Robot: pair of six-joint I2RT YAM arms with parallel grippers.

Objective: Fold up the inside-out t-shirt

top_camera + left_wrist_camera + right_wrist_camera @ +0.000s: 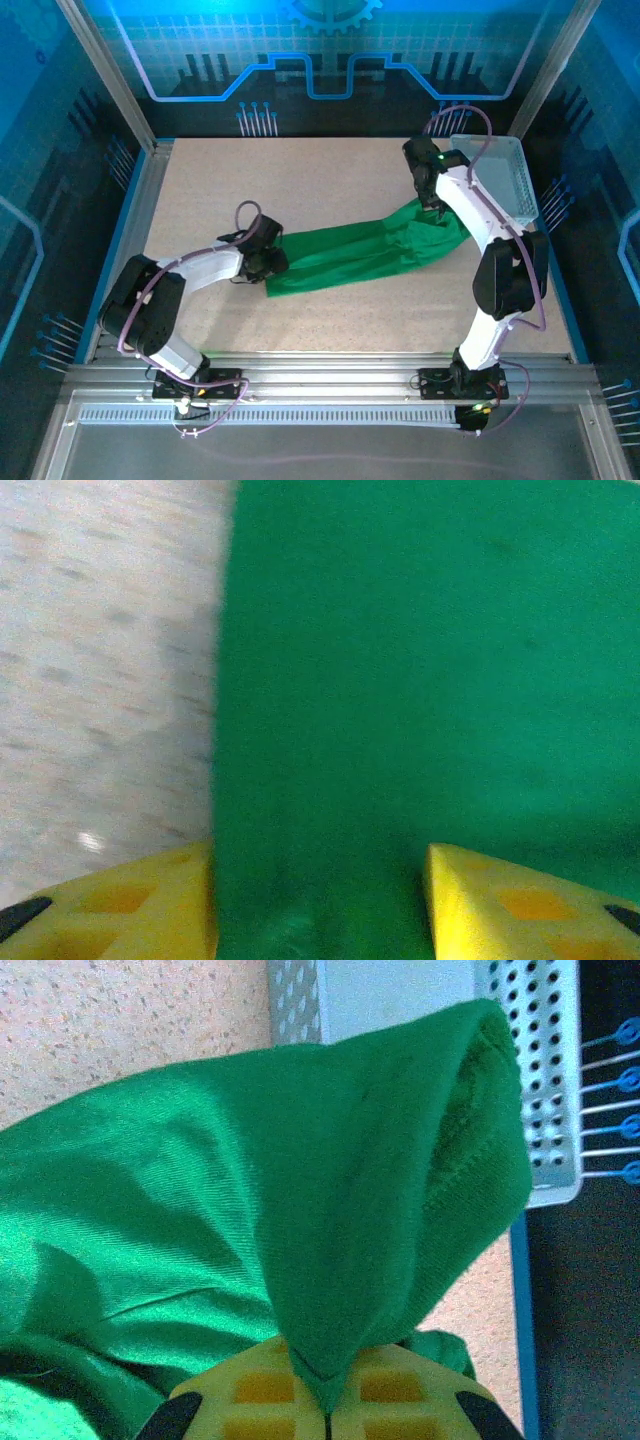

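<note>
- I see the inside-out t-shirt [350, 255] stretched in a long green band across the speckled table [300, 180]. It runs from the left gripper [268, 262] at the middle-left up to the right gripper [436, 208] at the right rear.
- Left wrist camera: the left gripper [320, 885] has its two yellow fingers [130, 905] standing apart, with the t-shirt [420, 680] lying in the gap between them. The cloth's straight edge borders bare table [100, 630] on the left. This picture is blurred, so I cannot tell whether the pads actually press the cloth.
- Right wrist camera: the right gripper [325, 1410] has its jaws together, pinching a fold of the t-shirt [250, 1190]. The cloth rises from the fingertips in a peaked, hood-like fold with a stitched hem showing on its right side.
- The white mesh basket [505, 180] sits at the table's far right corner, just beside the right arm. From the wrist, its perforated wall [545, 1080] shows behind the lifted fold.
- The rest of the shirt bunches in loose wrinkles below the right gripper, resting on the table [120, 1020].
</note>
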